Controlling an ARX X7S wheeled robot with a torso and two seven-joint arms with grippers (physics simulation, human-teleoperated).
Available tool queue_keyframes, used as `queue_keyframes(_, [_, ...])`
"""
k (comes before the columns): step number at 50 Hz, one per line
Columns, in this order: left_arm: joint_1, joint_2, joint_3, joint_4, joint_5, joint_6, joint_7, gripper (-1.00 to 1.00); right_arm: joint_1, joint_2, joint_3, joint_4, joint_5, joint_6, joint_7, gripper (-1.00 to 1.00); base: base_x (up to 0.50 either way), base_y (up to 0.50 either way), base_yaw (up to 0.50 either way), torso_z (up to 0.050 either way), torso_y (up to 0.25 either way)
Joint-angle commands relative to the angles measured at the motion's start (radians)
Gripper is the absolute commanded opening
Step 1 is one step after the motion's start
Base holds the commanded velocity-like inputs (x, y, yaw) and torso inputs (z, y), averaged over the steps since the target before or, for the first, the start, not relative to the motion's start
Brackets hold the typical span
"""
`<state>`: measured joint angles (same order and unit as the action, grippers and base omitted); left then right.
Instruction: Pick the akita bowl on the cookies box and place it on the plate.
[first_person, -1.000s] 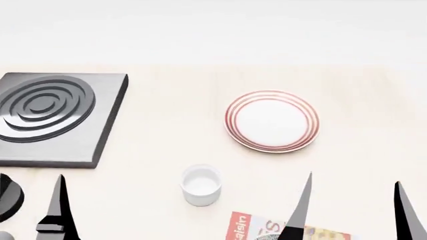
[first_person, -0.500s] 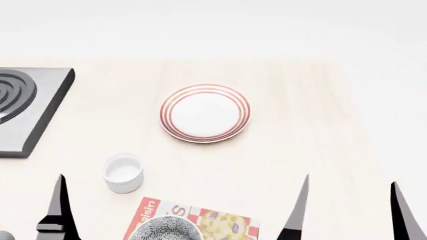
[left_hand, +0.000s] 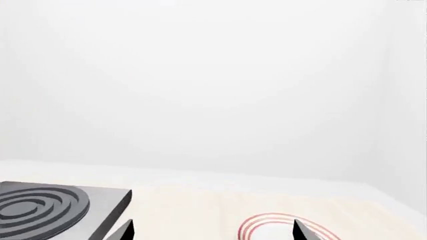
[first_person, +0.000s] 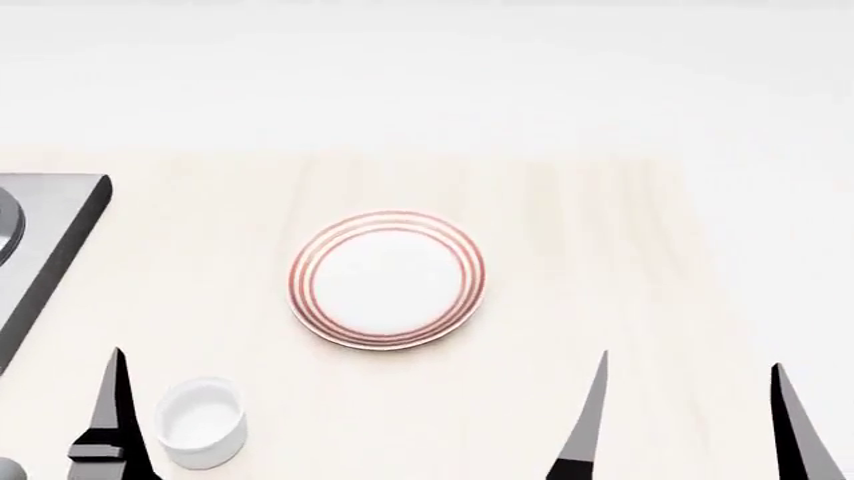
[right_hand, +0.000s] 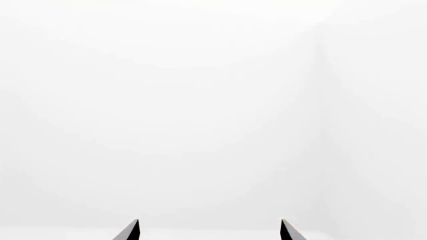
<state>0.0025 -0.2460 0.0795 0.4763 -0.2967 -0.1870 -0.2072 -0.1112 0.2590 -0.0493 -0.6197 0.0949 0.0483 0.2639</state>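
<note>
Head view: pale wood table (first_person: 601, 260) under white walls, plate (first_person: 387, 279) central, both pincers agape.

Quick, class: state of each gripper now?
Left gripper: open, holding nothing.
Right gripper: open, holding nothing.

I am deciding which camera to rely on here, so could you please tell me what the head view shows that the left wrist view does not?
Only the head view shows the small white cup, the right end effector, and the whole plate, which is empty. The left wrist view shows more of the ringed top of the grey slab and the white wall behind. Both show the wooden table, the plate, the slab and the left end effector. Neither shows the bowl or the cookies box.
</note>
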Motion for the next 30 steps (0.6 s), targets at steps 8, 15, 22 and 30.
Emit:
queue_keyframes(8, [-0.012,-0.013,-0.026,-0.005,-0.078,-0.003,0.004,1.0,-0.001,0.003,-0.009,0.015,-0.014,-0.022,0.016,1.0,0.22,-0.02,0.0,0.031,-0.094])
queue_keyframes(15, [-0.016,-0.012,-0.033,-0.006,-0.09,-0.008,-0.005,1.0,-0.002,0.006,-0.012,0.016,-0.013,-0.025,0.02,1.0,0.0,0.0,0.0,0.0,-0.25])
queue_keyframes(22, [-0.014,-0.013,-0.033,-0.007,-0.093,-0.003,-0.007,1.0,-0.003,0.009,-0.015,0.016,-0.013,-0.027,0.023,1.0,0.0,0.0,0.0,0.0,-0.25])
queue_keyframes(30, [-0.012,-0.016,-0.03,-0.006,-0.092,0.006,-0.009,1.0,-0.002,0.013,-0.018,0.017,-0.013,-0.029,0.026,1.0,0.0,0.0,0.0,0.0,-0.25])
